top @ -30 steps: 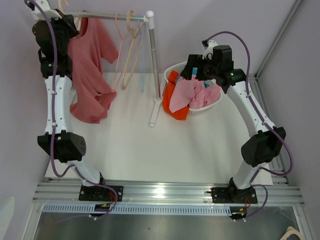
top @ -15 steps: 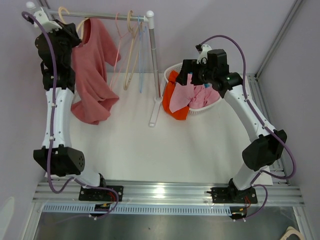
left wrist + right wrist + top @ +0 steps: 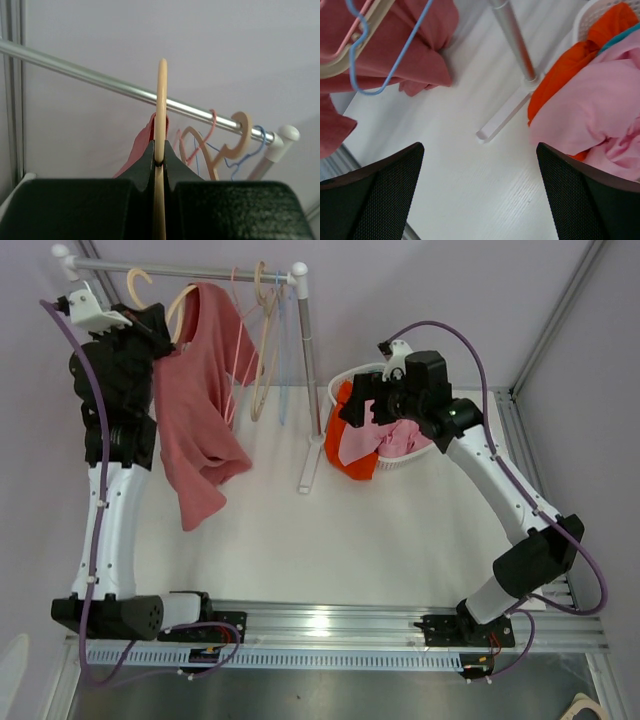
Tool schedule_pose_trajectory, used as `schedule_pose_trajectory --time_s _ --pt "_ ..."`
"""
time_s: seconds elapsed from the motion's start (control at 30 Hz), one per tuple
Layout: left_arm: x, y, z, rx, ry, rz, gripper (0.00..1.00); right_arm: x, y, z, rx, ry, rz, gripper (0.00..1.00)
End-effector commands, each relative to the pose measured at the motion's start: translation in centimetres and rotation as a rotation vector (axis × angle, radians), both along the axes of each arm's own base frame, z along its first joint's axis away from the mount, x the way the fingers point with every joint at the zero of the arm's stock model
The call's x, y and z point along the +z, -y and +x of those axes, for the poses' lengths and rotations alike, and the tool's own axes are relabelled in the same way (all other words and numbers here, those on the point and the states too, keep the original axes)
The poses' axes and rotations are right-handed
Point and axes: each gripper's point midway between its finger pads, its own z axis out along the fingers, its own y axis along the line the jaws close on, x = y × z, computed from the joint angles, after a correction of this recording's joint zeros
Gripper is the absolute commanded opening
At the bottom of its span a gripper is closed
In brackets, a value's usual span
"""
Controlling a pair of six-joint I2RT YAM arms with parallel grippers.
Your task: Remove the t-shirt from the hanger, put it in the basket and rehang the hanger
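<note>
A pinkish-red t-shirt [image 3: 200, 410] hangs on a pale wooden hanger [image 3: 181, 302] at the left end of the rack's rail [image 3: 225, 272]. My left gripper [image 3: 158, 332] is shut on the hanger, and the shirt hangs down to its right. In the left wrist view the hanger [image 3: 161, 107] rises edge-on from between the closed jaws of the left gripper [image 3: 160, 161], with a strip of the t-shirt [image 3: 141, 148] behind it. My right gripper [image 3: 356, 406] is open and empty above the table, between the rack's post and the basket. In its own view the right gripper [image 3: 479, 147] holds nothing.
Several empty hangers [image 3: 262, 335] hang at the rail's right end by the post [image 3: 310, 370]. A white basket [image 3: 418, 457] holds orange [image 3: 560, 80] and pink [image 3: 590, 120] clothes. The rack's foot [image 3: 502, 117] lies on the white table. A blue hanger [image 3: 367, 75] dangles nearby.
My left arm has moved toward the near edge of the table with the hanger, drawing the t-shirt along. My right gripper has moved left, away from the basket and toward the rack.
</note>
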Motion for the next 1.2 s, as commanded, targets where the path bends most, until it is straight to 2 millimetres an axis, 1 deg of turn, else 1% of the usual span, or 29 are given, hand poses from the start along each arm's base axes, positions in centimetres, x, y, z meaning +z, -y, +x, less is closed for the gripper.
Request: schedule_pose_trajectory --time_s 0.0,0.03,0.07,0.1,0.13,0.17,0.2,0.23,0.27,0.3,0.33,0.37,0.4,0.43,0.47,0.5,0.53,0.57,0.6,0.63,0.7,0.73,0.83,0.9,0.97,1.0,1.07,1.1,1.17 --pt "3.1 1.1 -4.9 0.002 0.115 -0.038 0.01 3.0 -2.3 -3.1 0.095 0.079 0.060 1.00" --pt "1.7 1.3 -4.9 0.018 0.057 -0.032 0.01 3.1 -3.6 -4.4 0.143 0.091 0.065 1.00" --pt "1.2 0.6 -5.2 0.078 0.033 -0.041 0.01 3.8 -4.1 -5.7 0.184 0.108 0.081 0.99" --pt "1.1 1.5 -6.1 0.075 0.019 -0.019 0.01 3.0 -4.6 -6.8 0.218 0.097 0.079 0.99" --pt "-0.2 1.7 -6.2 0.089 -0.023 -0.004 0.01 3.4 -5.2 -7.7 0.259 0.125 0.089 0.99" --pt "-0.4 1.8 -6.8 0.105 -0.030 -0.002 0.01 3.4 -6.4 -9.5 0.317 0.134 0.097 1.00" --pt "-0.1 1.7 -8.4 0.135 -0.020 -0.005 0.01 4.1 -6.7 -11.1 0.361 0.152 0.114 1.00" --pt "-1.2 1.7 -8.6 0.153 -0.042 0.004 0.01 3.4 -7.1 -12.1 0.393 0.154 0.116 0.99" --pt "-1.5 1.5 -9.2 0.177 -0.050 -0.002 0.01 3.3 -8.0 -13.8 0.443 0.161 0.119 0.99" --pt "-1.8 1.0 -9.9 0.221 -0.068 -0.021 0.01 3.8 -8.1 -15.2 0.473 0.180 0.130 0.99" --pt "-1.9 0.8 -10.5 0.237 -0.079 -0.025 0.01 3.1 -8.4 -16.1 0.494 0.176 0.127 1.00" --pt "-2.1 0.5 -10.9 0.262 -0.098 -0.028 0.01 3.0 -9.2 -17.7 0.539 0.179 0.131 1.00" --pt "-2.2 0.6 -11.2 0.277 -0.110 -0.017 0.01 3.0 -9.5 -18.8 0.566 0.186 0.137 0.99" --pt "-2.5 0.0 -11.4 0.326 -0.125 -0.015 0.01 3.7 -9.5 -19.8 0.590 0.211 0.156 1.00" --pt "-2.5 -0.1 -11.4 0.341 -0.129 -0.005 0.01 3.3 -9.8 -20.7 0.610 0.207 0.158 0.99" --pt "-2.4 0.1 -11.6 0.353 -0.128 0.014 0.01 3.7 -10.4 -22.3 0.650 0.220 0.175 1.00" --pt "-2.6 -0.5 -11.8 0.397 -0.134 0.007 0.01 4.3 -10.4 -23.4 0.681 0.234 0.193 1.00" --pt "-2.7 -0.6 -11.8 0.412 -0.139 0.013 0.01 4.6 -10.6 -24.4 0.711 0.241 0.204 0.99" --pt "-2.8 -0.7 -11.7 0.426 -0.138 0.012 0.01 5.2 -11.2 -26.2 0.760 0.249 0.228 1.00" --pt "-2.9 -1.3 -12.0 0.468 -0.149 0.020 0.01 5.7 -11.4 -27.4 0.796 0.256 0.249 0.99" --pt "-3.4 -1.3 -11.5 0.497 -0.172 0.029 0.01 6.3 -11.9 -29.4 0.855 0.271 0.278 0.99" --pt "-3.7 -1.4 -11.5 0.520 -0.191 0.032 0.01 6.7 -12.5 -30.9 0.893 0.290 0.301 0.99" --pt "-3.9 -1.3 -11.5 0.544 -0.202 0.027 0.01 7.5 -13.6 -32.6 0.932 0.338 0.344 1.00" --pt "-4.2 -1.0 -11.5 0.553 -0.212 0.025 0.01 7.4 -14.5 -32.8 0.950 0.344 0.355 0.99" --pt "-4.3 -0.8 -11.4 0.550 -0.212 0.020 0.01 8.0 -15.5 -33.0 0.962 0.380 0.382 0.99" --pt "-4.2 -0.5 -11.5 0.544 -0.211 0.018 0.01 7.5 -16.5 -32.7 0.960 0.384 0.378 1.00" --pt "-4.0 -0.3 -11.5 0.533 -0.204 0.012 0.01 7.5 -17.6 -32.2 0.950 0.411 0.370 0.99" --pt "-4.0 -0.2 -11.7 0.530 -0.204 0.012 0.01 6.7 -18.8 -31.7 0.944 0.413 0.363 1.00" --pt "-3.8 -0.4 -12.1 0.535 -0.201 -0.002 0.01 6.1 -19.8 -30.6 0.908 0.437 0.353 0.99"
